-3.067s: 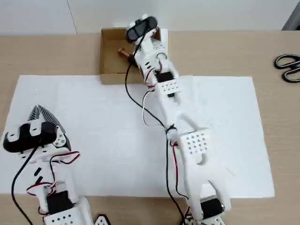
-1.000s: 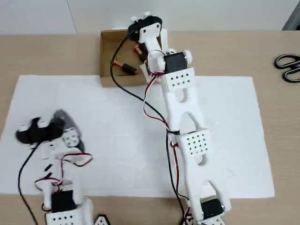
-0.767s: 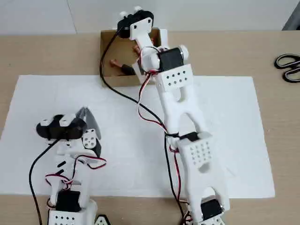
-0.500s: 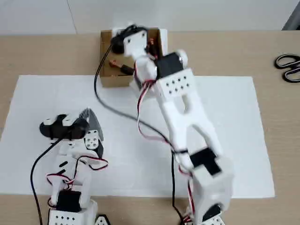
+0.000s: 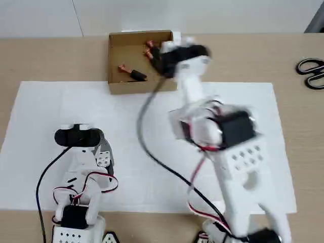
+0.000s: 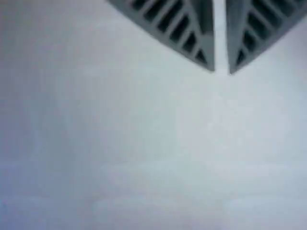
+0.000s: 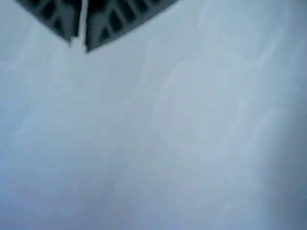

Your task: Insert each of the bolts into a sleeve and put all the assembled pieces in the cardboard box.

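The cardboard box [image 5: 109, 61] stands at the table's far side, just beyond the white paper. Inside it lie assembled pieces: a copper bolt in a dark sleeve [image 5: 132, 74] near the front wall, and more copper-and-dark pieces [image 5: 149, 48] toward the back right. My right arm [image 5: 223, 131] is folded back over the paper, its wrist end [image 5: 182, 53] beside the box's right wall. The right gripper [image 7: 79, 43] is shut and holds nothing, with white paper under it. My left arm [image 5: 78, 152] stands at the near left; the left gripper [image 6: 220, 69] is shut and empty over the paper.
A large white paper sheet [image 5: 126, 121] covers the middle of the wooden table. Black-handled scissors [image 5: 311, 71] lie at the far right edge. A black cable [image 5: 147, 136] hangs from the right arm across the paper.
The right arm has pulled out of the box and folded back toward its base, leaving the pieces inside. The left arm has swung right, toward the paper's middle.
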